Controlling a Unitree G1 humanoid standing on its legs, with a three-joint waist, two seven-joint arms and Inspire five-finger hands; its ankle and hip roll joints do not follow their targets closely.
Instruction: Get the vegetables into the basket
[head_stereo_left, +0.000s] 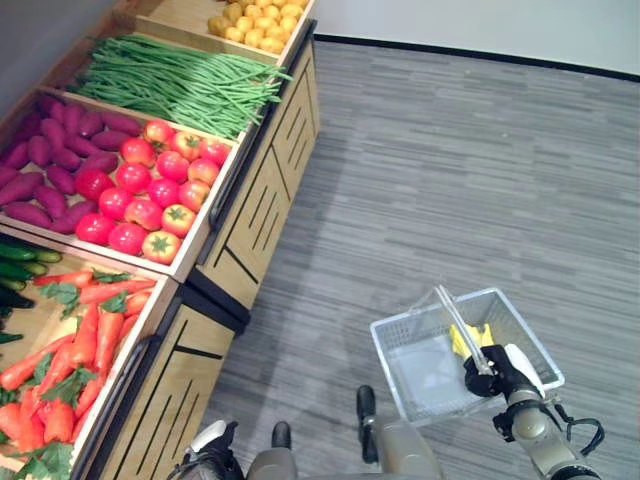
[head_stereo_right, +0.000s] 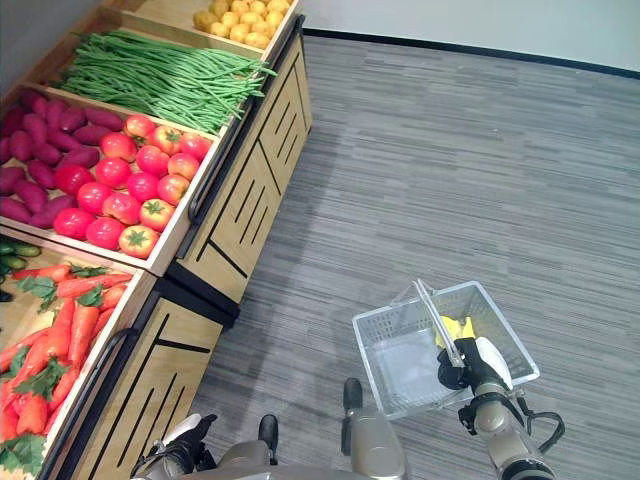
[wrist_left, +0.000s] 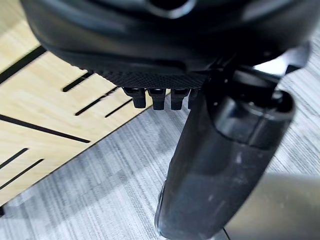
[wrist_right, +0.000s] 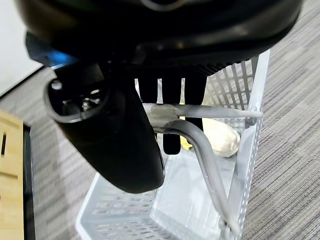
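The right hand (head_stereo_left: 497, 375) sits at the lower right of the left eye view, its fingers curled round the grey handle (wrist_right: 200, 150) of the basket (head_stereo_left: 400, 335). The basket is a pale, see-through mesh box hanging over the grey striped floor (head_stereo_left: 470, 160). Inside it, toward its far corner, lies a vegetable with yellow leaves (head_stereo_left: 468, 338) and a pale rounded base (wrist_right: 220, 140); it is too small to tell which kind.

The left hand (wrist_left: 165, 95) shows in its wrist view beside the wooden front of the stand (head_stereo_left: 255, 215), fingers hanging straight and holding nothing.

The stand fills the left of the frame. Its bins hold orange carrots (head_stereo_left: 95, 335) with green tops at lower left, dark cucumbers (head_stereo_left: 20, 262) at the left edge, red tomatoes (head_stereo_left: 150, 190), purple sweet potatoes (head_stereo_left: 45, 160), long green beans (head_stereo_left: 180, 85), and small yellow produce (head_stereo_left: 262, 22) at the top.
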